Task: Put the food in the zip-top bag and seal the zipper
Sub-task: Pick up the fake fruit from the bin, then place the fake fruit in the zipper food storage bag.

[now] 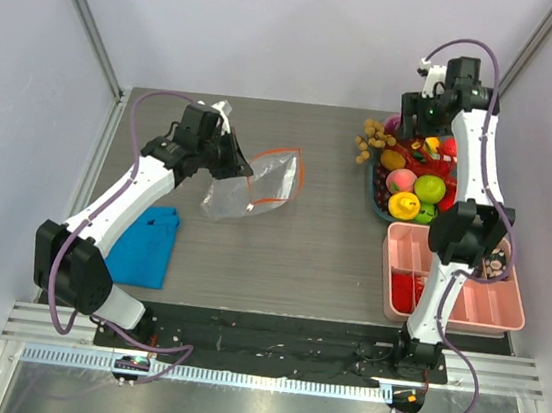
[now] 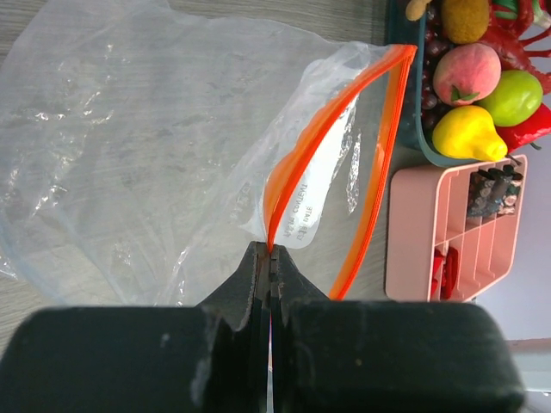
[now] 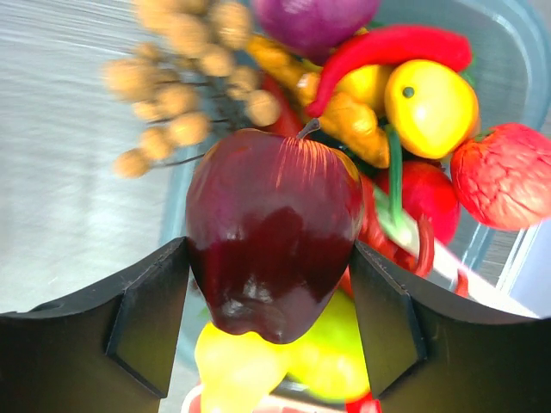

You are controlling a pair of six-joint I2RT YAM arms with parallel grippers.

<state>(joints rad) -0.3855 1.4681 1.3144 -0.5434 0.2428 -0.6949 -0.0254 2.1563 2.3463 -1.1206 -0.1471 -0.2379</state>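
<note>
The clear zip-top bag (image 1: 258, 192) lies left of the table's middle with its mouth gaping towards the right. My left gripper (image 1: 244, 168) is shut on the bag's orange zipper strip (image 2: 297, 168); in the left wrist view the jaws (image 2: 272, 258) pinch one lip, and the other lip (image 2: 379, 163) hangs apart. My right gripper (image 1: 417, 128) hovers over the pile of toy food (image 1: 415, 183) at the back right. In the right wrist view it (image 3: 269, 251) is shut on a dark red apple (image 3: 275, 224), held above the yellow, green and red pieces.
The food sits in a teal basket (image 2: 413, 129) with a bunch of tan berries (image 1: 370, 139) hanging over its left rim. A pink compartment tray (image 1: 453, 279) stands in front of it. A folded blue cloth (image 1: 145, 246) lies at the near left. Walls enclose the table.
</note>
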